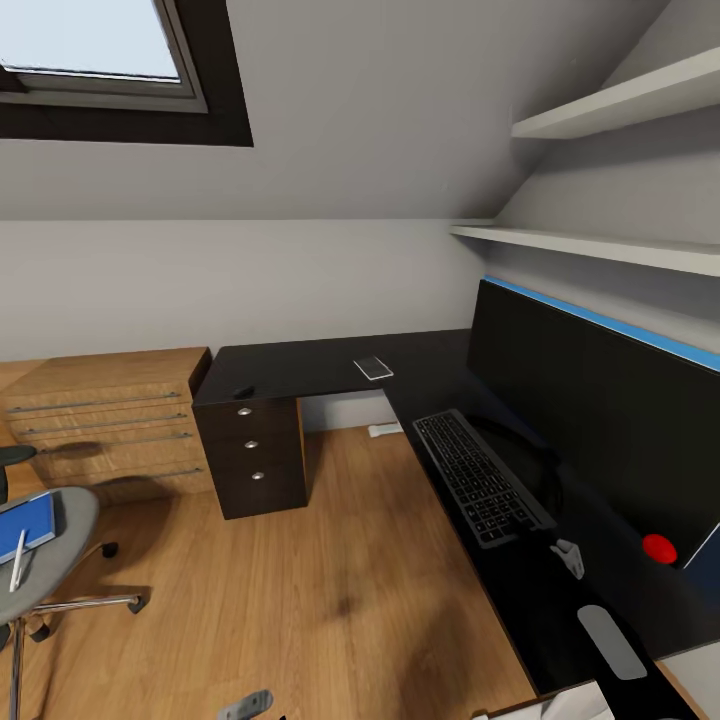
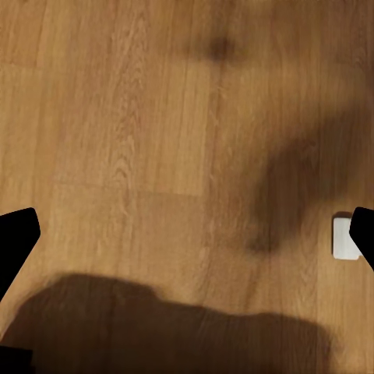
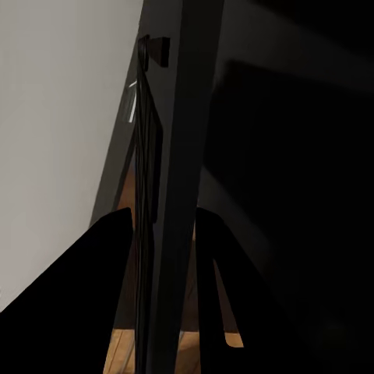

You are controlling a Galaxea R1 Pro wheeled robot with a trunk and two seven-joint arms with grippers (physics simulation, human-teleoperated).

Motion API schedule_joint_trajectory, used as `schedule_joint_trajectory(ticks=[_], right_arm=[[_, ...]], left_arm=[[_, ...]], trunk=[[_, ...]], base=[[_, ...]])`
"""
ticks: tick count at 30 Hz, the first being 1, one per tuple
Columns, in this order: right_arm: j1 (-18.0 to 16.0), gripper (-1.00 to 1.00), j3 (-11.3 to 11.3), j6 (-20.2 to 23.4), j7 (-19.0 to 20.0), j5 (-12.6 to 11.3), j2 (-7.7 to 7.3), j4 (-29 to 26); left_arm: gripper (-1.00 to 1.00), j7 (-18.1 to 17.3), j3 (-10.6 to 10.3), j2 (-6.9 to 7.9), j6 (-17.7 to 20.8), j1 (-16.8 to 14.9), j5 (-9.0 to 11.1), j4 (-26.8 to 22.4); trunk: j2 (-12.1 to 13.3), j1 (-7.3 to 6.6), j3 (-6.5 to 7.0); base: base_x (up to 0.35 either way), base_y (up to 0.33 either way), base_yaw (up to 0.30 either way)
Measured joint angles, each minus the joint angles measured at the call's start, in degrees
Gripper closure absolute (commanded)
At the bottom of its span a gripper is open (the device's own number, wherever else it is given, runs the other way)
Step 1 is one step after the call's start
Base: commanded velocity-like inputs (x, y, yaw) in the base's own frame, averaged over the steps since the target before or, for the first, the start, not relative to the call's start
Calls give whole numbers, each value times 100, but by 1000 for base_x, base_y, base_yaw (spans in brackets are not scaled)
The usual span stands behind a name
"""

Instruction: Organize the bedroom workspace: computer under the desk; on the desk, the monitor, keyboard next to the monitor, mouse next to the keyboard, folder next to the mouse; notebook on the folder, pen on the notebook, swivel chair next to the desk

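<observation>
Keyboard [image 1: 480, 477] on desk [image 1: 300, 365] at 3 o'clock: rigid, light, grip long edges. Left hand [image 2: 187, 234] fingers apart; right hand's state unclear.

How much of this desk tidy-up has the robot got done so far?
Partly. The wide black monitor and dark flat keyboard sit side by side on the black L-shaped desk. The blue folder with a white pen remains on the grey swivel chair, away from the desk.

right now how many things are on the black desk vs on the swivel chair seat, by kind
On the desk:
keyboard: 1
monitor: 1
notebook: 1
mouse: 1
On the swivel chair:
blue folder: 1
pen: 1
Total: 6
</observation>
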Motion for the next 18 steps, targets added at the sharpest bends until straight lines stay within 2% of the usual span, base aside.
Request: schedule_joint_trajectory(ticks=[18], right_arm=[[0, 100, 7, -3, 11, 0, 2, 0]], left_arm=[[-100, 8, 7, 0, -3, 0, -17, -1]], trunk=[[0, 0, 0]], base=[[15, -14, 0]])
